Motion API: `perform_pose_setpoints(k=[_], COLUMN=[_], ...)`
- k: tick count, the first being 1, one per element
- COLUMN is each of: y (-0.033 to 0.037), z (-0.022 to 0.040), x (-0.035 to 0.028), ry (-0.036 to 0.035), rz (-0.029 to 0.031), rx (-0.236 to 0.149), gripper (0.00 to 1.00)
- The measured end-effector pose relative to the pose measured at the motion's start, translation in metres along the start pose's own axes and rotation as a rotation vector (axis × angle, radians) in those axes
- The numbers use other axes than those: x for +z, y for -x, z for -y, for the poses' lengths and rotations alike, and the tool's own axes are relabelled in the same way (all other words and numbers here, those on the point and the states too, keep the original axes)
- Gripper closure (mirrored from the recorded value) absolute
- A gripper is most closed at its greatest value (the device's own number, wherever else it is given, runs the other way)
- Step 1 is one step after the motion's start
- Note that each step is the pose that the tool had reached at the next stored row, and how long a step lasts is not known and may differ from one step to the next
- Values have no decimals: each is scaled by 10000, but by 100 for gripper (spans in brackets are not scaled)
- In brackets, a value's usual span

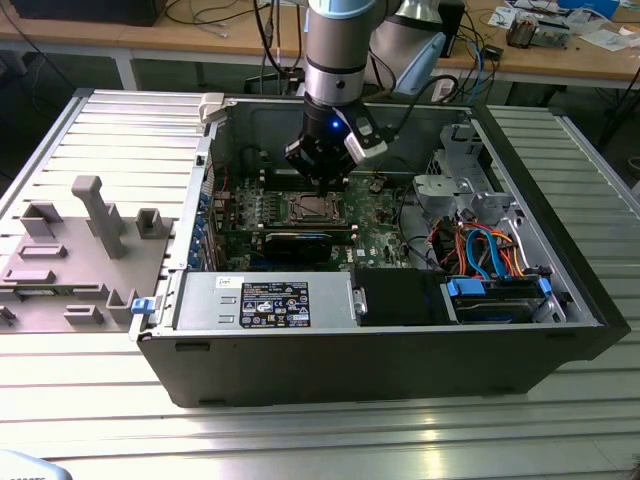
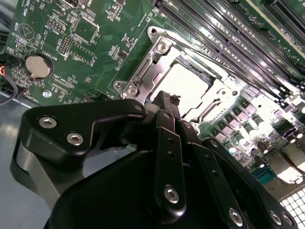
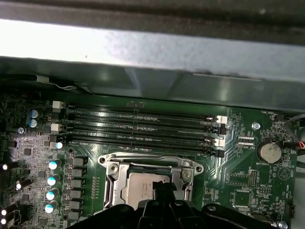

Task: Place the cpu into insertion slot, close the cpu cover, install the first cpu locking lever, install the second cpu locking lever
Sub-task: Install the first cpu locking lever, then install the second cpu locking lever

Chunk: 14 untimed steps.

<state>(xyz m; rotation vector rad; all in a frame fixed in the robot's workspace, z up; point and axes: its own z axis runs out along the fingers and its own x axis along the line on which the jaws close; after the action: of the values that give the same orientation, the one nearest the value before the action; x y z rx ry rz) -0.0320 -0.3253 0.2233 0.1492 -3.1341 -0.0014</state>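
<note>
In the exterior view the arm reaches straight down into the open computer case [image 1: 560, 330] on the ribbed counter [image 1: 300, 440], its end effector [image 1: 322, 182] poised just above the insertion slot [image 1: 311, 208] on the motherboard [image 1: 385, 215].

In the second wrist view the cpu [image 2: 188, 88] lies flat in the slot, pale and silvery, with the cpu cover [image 2: 157, 57] down around it — so the seating and cover steps look done, and I judge the lever work is in hand. That calls for a fine, low approach at the socket's edge.

In the first wrist view the black fingertips [image 3: 164, 193] sit together at the cpu's near edge — apparently closed, gripping nothing visible.
</note>
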Motion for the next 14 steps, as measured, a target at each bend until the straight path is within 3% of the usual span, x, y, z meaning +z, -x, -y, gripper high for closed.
perform_pose_setpoints(k=[7,9,11,14], y=[0,0,0,-2], z=[0,0,0,15], x=[-84,-128,-232,-237], ry=[-5,-9,-17,-20], rz=[-1,0,-1,-3], rx=[-2,-2,-2,-3], gripper=[89,89,89,89])
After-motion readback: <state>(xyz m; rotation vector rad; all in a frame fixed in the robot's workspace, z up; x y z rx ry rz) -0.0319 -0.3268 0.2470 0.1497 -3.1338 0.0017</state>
